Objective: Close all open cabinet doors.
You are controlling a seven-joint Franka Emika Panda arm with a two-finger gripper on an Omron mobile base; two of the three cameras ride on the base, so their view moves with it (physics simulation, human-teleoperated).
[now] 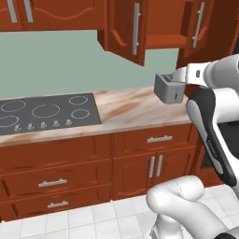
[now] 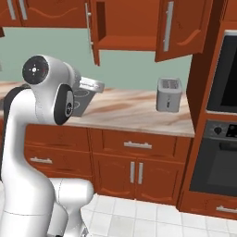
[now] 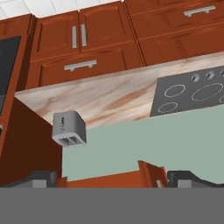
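Gripper [image 3: 112, 178]: fingers set wide apart, nothing between them; raised near the open wall cabinet.
Left cabinet door [image 1: 126, 32]: swung out over the counter, silver bar handle facing the room.
Right cabinet door [image 2: 178, 28]: also open, angled outward beside the oven column.
Cabinet shelf [image 2: 126, 42]: exposed between both open doors.
Toaster [image 2: 168, 94]: upright on the counter [image 2: 134, 111], below the right door, near the wall.
Cooktop [image 1: 44, 113]: set flush in the counter, well left of the toaster.
Oven [image 2: 217, 139]: built into the tall unit at right.
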